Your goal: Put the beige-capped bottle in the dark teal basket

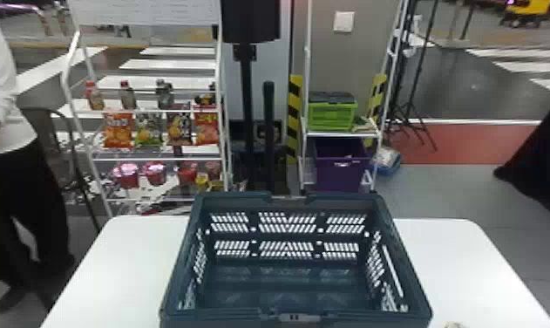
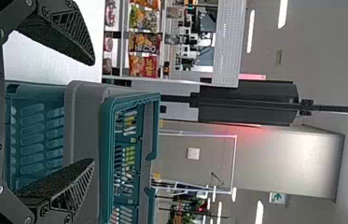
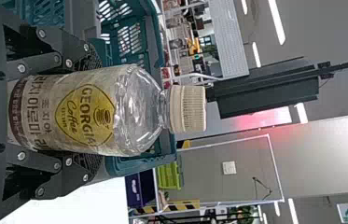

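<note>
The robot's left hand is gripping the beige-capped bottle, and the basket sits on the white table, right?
Not the left: the right wrist view shows the right gripper holding the beige-capped bottle. The basket does sit on the white table.

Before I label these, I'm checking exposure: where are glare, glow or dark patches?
Head view: the table glares white, the basket is dim inside. Left wrist view: ceiling lights burn white, with a reddish glow on the wall. Right wrist view: bright glints on the bottle near its cap.
</note>
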